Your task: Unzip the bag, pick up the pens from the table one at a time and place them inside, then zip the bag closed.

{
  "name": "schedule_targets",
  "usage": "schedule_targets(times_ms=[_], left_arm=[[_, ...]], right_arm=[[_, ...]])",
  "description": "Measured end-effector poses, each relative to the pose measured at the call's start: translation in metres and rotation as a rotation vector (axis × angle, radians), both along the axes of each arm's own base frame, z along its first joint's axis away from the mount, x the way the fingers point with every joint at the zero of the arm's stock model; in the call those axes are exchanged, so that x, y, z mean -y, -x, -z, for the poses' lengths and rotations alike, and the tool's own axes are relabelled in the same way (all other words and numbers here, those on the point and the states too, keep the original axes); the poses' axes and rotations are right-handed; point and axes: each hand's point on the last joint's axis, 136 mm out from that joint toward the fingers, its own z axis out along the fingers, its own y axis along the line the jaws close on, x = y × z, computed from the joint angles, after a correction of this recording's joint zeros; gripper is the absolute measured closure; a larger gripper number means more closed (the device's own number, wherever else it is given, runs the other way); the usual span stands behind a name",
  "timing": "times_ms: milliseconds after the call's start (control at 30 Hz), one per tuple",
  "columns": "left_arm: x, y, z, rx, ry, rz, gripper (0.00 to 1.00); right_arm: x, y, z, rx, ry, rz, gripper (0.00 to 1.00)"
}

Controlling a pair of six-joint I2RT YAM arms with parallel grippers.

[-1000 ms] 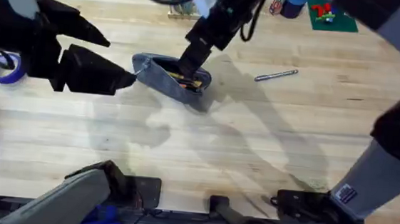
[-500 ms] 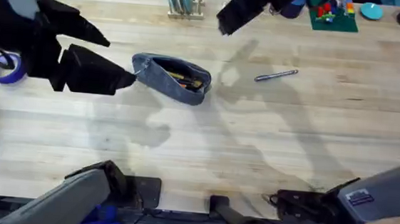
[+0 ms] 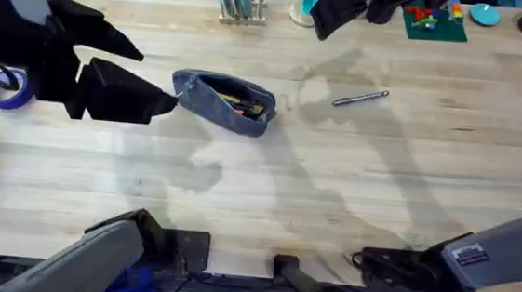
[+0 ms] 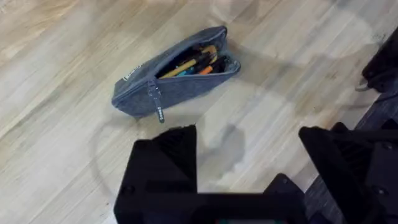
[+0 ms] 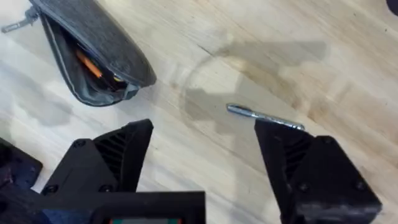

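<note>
My right tool (image 5: 205, 168) hangs wide apart above the thin, slippery pen (image 5: 264, 117) lying flat on the counter (image 3: 351, 190), right of the soft, unzipped bag (image 3: 225, 98). I'd pinch its middle.

bag (image 3: 224, 101) mid-table (image 3: 239, 191) | pen (image 3: 360, 99) right of it, apart

The table (image 3: 351, 190) is a pale plank butcher-block top. On it the bag (image 3: 224, 100) lies unzipped near centre, toward ten o'clock, with orange and yellow pens showing inside. A silver pen (image 3: 360, 99) lies well apart at about one o'clock. A roll of blue tape (image 3: 4, 88) sits at nine o'clock.
</note>
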Motion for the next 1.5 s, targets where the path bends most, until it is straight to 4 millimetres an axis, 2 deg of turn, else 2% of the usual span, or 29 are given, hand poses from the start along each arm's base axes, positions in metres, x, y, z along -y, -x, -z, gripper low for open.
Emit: schedule_targets(times_ms=[100, 200, 433, 533, 700, 833, 1033, 1167, 1267, 1500], left_arm=[[0.000, 0.000, 0.000, 0.000, 0.000, 0.000, 0.006], [0.000, 0.000, 0.000, 0.000, 0.000, 0.000, 0.006], [0.000, -0.001, 0.000, 0.004, -0.002, 0.000, 0.006], [0.000, -0.001, 0.000, 0.004, -0.002, 0.000, 0.006], [0.000, -0.001, 0.000, 0.005, -0.002, 0.000, 0.006], [-0.001, -0.002, 0.000, 0.011, -0.005, 0.000, 0.006], [-0.002, -0.003, -0.001, 0.017, -0.008, 0.000, 0.006], [-0.002, -0.003, -0.001, 0.017, -0.008, 0.000, 0.006], [-0.002, -0.004, -0.001, 0.017, -0.008, 0.000, 0.006], [-0.002, -0.004, 0.000, 0.016, -0.013, -0.001, 0.006]], right_arm=[[0.002, 0.004, 0.002, -0.020, 0.009, 0.003, 0.004], [0.007, 0.017, 0.007, -0.067, 0.042, -0.031, 0.004], [0.029, 0.038, 0.015, -0.147, 0.117, -0.139, 0.004], [0.046, 0.035, 0.016, -0.148, 0.139, -0.129, 0.004], [0.087, 0.023, 0.017, -0.133, 0.215, -0.099, 0.004], [0.109, 0.019, 0.017, -0.123, 0.221, -0.149, 0.004], [0.115, 0.015, 0.015, -0.058, 0.236, -0.401, 0.004], [0.114, -0.003, 0.011, 0.048, 0.271, -0.523, 0.004], [0.113, -0.008, 0.009, 0.088, 0.290, -0.588, 0.004], [0.112, -0.006, 0.018, 0.063, 0.295, -0.661, 0.004]])
